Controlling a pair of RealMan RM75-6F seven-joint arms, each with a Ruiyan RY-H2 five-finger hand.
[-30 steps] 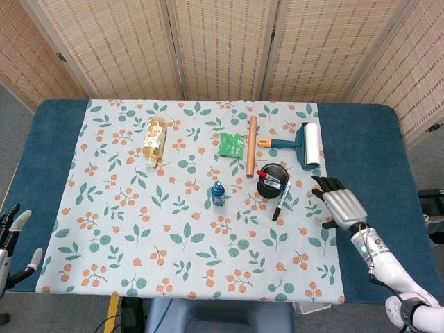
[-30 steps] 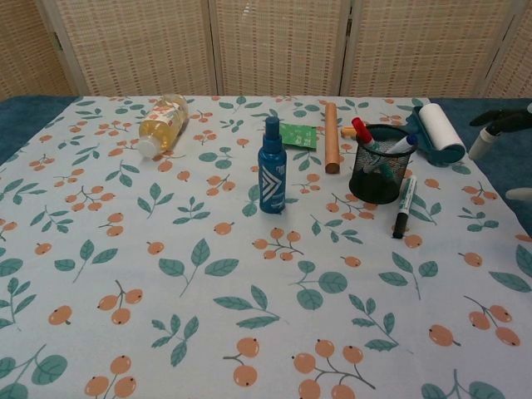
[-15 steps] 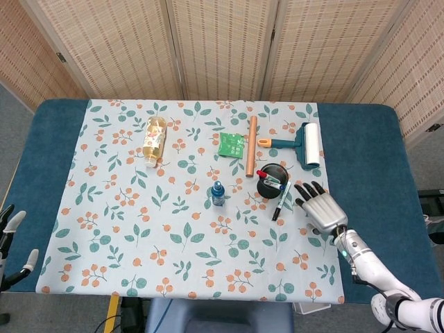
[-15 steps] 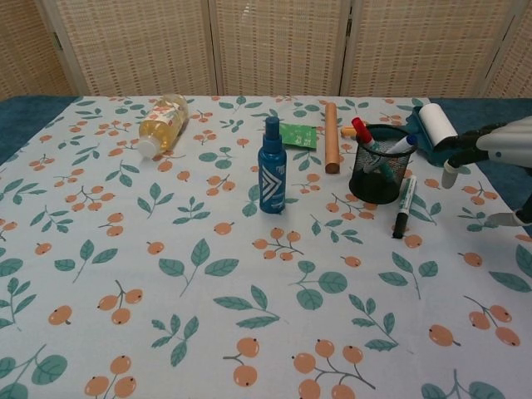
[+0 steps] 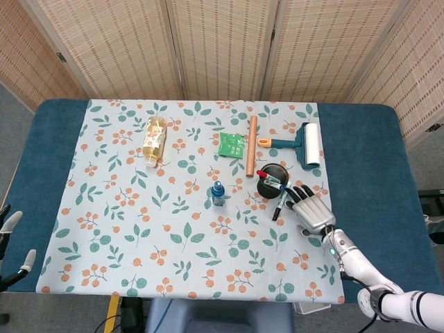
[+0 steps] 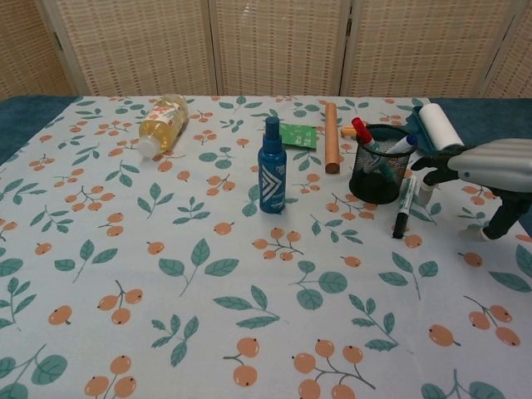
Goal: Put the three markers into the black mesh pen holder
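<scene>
Wicker screens (image 5: 222,41) behind blue table (image 5: 48,152), leaf-print cloth (image 5: 139,229), right robot hand (image 5: 310,209) spread, holding nothing.

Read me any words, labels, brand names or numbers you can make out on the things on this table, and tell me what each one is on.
No text is legible in either view.
Blue spray bottle: a white chevron mark, no readable words.
Green packet: printing too small and blurred.
Clear bottle of yellow liquid: no label visible.
Markers in the black mesh pen holder and the marker on the cloth: print unreadable.
</scene>
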